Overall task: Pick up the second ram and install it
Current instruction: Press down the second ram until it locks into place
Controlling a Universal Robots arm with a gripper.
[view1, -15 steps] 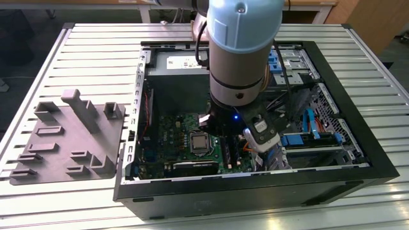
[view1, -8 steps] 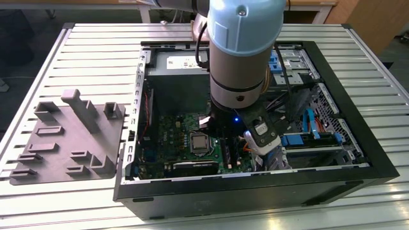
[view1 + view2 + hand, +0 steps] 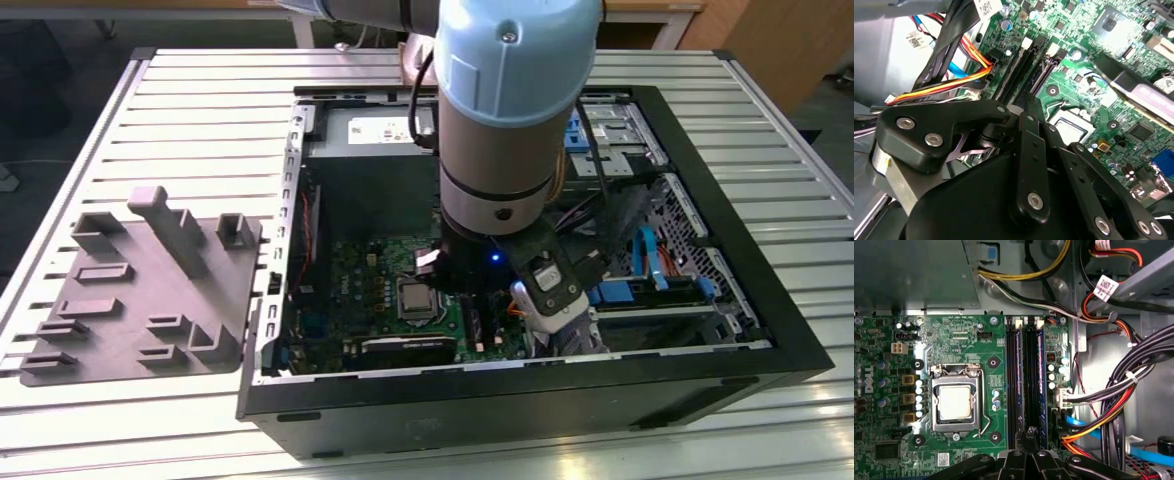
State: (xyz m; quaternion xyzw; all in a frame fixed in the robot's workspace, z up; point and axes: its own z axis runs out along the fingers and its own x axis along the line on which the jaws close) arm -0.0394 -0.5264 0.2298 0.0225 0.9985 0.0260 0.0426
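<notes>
In the exterior view my arm (image 3: 514, 120) reaches down into the open computer case (image 3: 747, 300), over the green motherboard (image 3: 360, 280). In the first wrist view my gripper (image 3: 1030, 432) hovers at one end of the long black memory slots (image 3: 1015, 380), its two fingers closed together. A slim dark stick, which I take for the second ram (image 3: 1034, 375), stands edge-on in the slot in line with the fingertips. I cannot tell how deep it sits. The second wrist view shows the gripper (image 3: 1024, 100) low over the same slots (image 3: 1021, 65).
The grey tray (image 3: 147, 300) with raised blocks lies on the table at the exterior view's left, outside the case. A processor socket (image 3: 955, 402) sits beside the slots. Bundled cables (image 3: 1124, 390) and orange-yellow wires (image 3: 949, 87) crowd the other side of the gripper.
</notes>
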